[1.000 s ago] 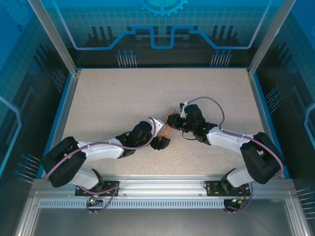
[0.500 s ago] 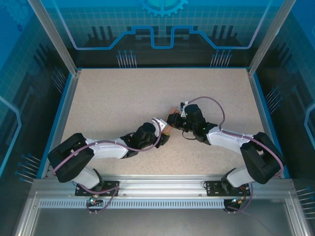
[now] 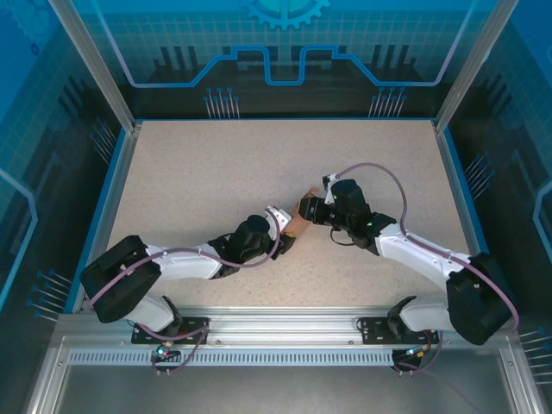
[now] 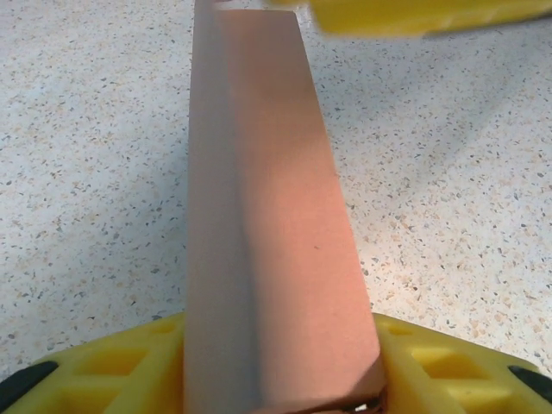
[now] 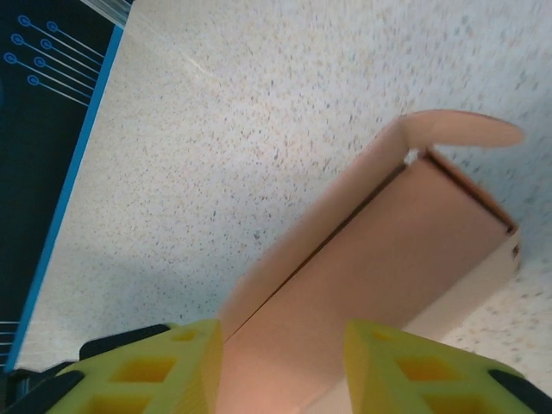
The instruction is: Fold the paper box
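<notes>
Left fingers closed partway, pinching one end of the salmon-pink thin cardboard box near the middle of the speckled bench. Right fingers parted astride the other end; gripping or merely touching, cannot tell. Walls already folded into a rectangular tube; rounded end flap open, tucking likely left.

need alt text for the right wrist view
A salmon-pink paper box, folded into a long rectangular tube, runs from between two yellow fingers at the bottom toward the upper right, its rounded end flap standing open. Beneath it is a speckled beige table.
</notes>
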